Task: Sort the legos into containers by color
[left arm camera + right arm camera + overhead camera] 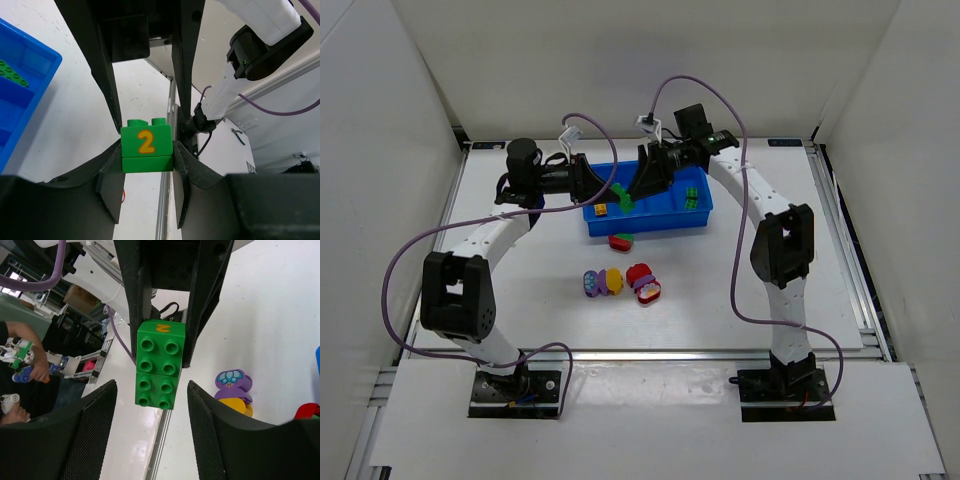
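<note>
My left gripper [147,156] is shut on a green lego [147,149] with a yellow "2", a stack of two green bricks. In the top view this gripper [616,197] holds it over the blue tray [665,222], the containers. My right gripper [152,426] faces it, open, its fingers [95,435] on either side of the green stack [157,365] with gaps. In the tray lie another green lego [692,197] and a yellow one [602,210]. On the table lie a red-green lego [621,240], a purple-yellow one [603,283] and a red-pink one [643,283].
Both arms meet over the tray's left half, the right gripper [640,190] close against the left one. Purple cables [420,250] loop beside each arm. White walls enclose the table [520,300] on three sides, with a metal rail [845,250] along its right edge.
</note>
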Controlling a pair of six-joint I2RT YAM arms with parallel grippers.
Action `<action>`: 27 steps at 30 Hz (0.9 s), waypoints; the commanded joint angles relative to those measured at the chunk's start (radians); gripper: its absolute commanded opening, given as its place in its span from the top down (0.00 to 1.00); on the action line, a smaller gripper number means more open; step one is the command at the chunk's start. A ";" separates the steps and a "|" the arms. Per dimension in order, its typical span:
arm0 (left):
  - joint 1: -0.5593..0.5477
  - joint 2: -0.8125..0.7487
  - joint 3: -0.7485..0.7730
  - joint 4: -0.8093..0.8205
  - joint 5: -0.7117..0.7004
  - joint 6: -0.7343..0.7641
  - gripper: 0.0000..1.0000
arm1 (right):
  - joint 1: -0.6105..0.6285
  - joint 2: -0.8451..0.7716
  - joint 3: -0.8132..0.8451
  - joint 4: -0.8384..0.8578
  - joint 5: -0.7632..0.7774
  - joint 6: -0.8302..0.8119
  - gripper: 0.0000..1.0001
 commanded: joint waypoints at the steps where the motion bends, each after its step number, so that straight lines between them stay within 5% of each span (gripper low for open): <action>1: -0.006 -0.007 0.036 0.023 0.012 0.002 0.77 | 0.015 0.005 0.040 -0.036 -0.047 -0.044 0.38; 8: -0.006 -0.007 0.032 0.025 0.007 0.007 0.77 | 0.025 0.006 0.040 -0.039 -0.044 -0.042 0.43; 18: -0.006 -0.002 0.043 0.025 -0.004 0.011 0.76 | 0.032 0.014 0.027 -0.040 -0.043 -0.045 0.84; 27: -0.006 -0.022 -0.001 0.025 0.002 0.016 0.80 | -0.015 0.011 0.026 0.022 -0.032 0.021 0.94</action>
